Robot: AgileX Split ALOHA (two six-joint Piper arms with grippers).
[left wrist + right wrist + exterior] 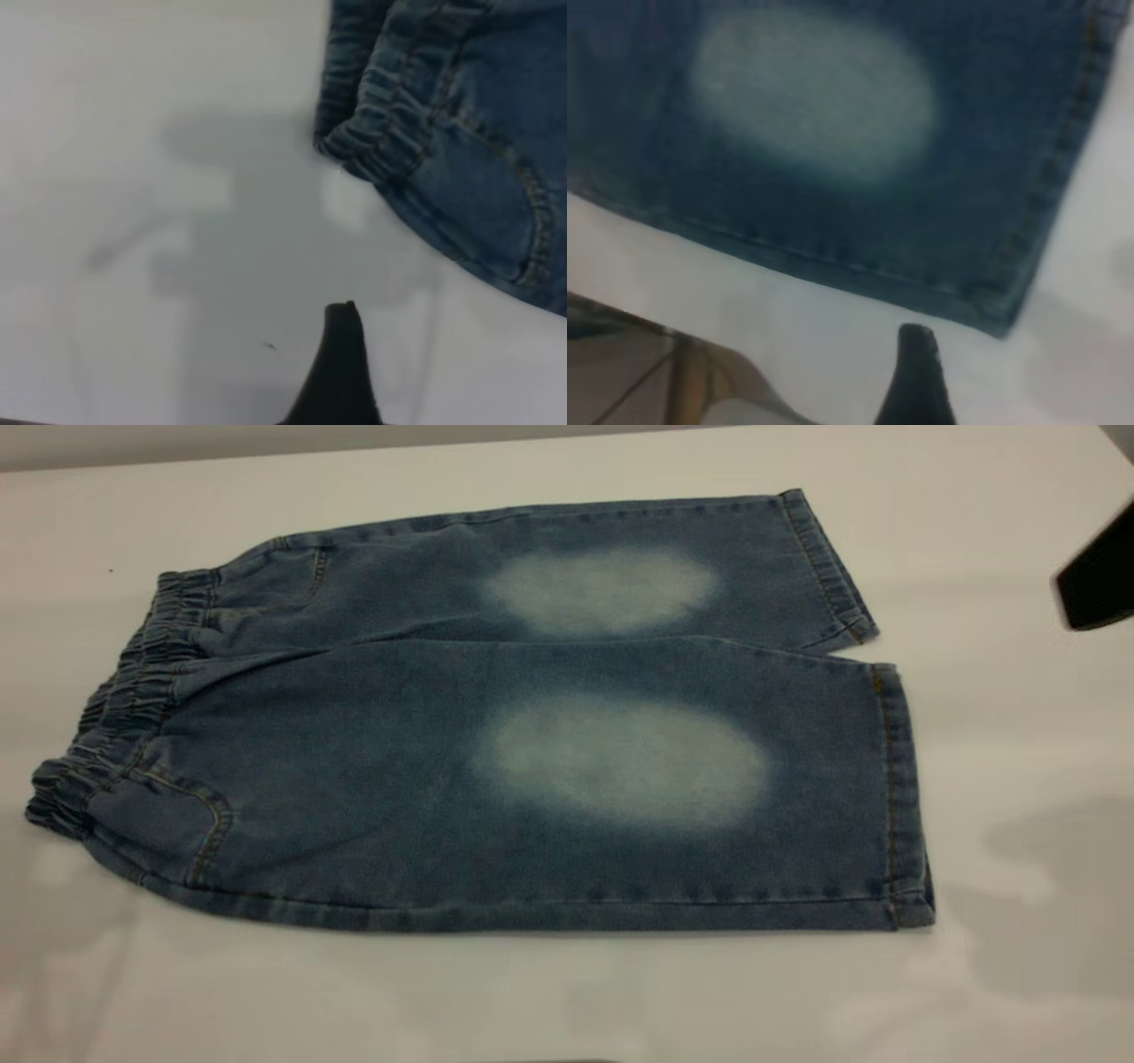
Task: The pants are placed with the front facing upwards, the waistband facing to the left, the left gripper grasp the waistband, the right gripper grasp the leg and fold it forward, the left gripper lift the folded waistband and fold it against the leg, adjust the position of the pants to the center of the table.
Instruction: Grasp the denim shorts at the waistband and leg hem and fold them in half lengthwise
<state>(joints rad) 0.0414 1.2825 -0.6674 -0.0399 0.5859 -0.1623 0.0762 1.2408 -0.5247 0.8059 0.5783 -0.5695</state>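
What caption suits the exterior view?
Blue denim pants lie flat and unfolded on the white table, waistband at left.

The pants [496, 726] are laid flat on the white surface [992, 797], front side up, with a pale faded oval seen on each leg. The gathered waistband [124, 691] is turned to the left; the stitched leg hems are turned to the right. The two legs are set side by side, touching along the middle. A black part is seen at the right edge, apart from the pants
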